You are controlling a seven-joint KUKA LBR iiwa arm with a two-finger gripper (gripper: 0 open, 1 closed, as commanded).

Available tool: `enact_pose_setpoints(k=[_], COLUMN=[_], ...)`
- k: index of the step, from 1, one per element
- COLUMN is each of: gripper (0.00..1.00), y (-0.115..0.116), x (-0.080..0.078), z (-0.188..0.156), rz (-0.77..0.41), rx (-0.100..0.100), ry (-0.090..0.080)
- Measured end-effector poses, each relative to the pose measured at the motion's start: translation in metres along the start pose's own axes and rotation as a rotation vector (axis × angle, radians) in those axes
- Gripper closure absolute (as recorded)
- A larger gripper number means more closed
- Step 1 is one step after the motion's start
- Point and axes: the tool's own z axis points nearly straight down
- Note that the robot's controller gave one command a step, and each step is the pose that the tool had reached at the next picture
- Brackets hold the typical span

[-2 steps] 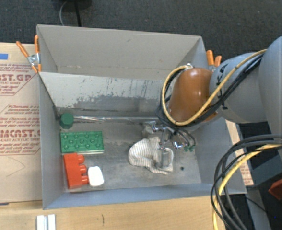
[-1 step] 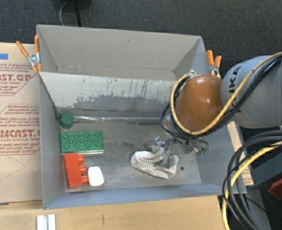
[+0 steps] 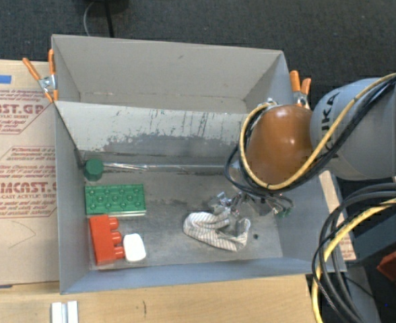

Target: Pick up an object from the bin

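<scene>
Camera view, fingers (image 3: pixel 233 215) down on crumpled white cloth (image 3: pixel 208 233), their opening hard to tell

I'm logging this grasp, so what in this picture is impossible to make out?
- Camera view: right side of the bin, hidden by the brown wrist cover.
- Camera view: crumpled white cloth's top, covered by the pincer.
- Camera view: small round green thing by the left wall, too small to identify.
</scene>
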Motion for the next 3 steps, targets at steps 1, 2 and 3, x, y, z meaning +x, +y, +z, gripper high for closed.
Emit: enact_pose_setpoints(k=[1,2,3], gripper=[1.00,1.00,1.00], y=[0.002,-0.006,-0.006], x=[0.001,-0.002,-0.001], z=[-0.008,0.000,0.007], rz=[-0.003,-0.024,-0.037], rx=[0.000,0.001,0.000], ry=[0.001,-0.002,-0.001])
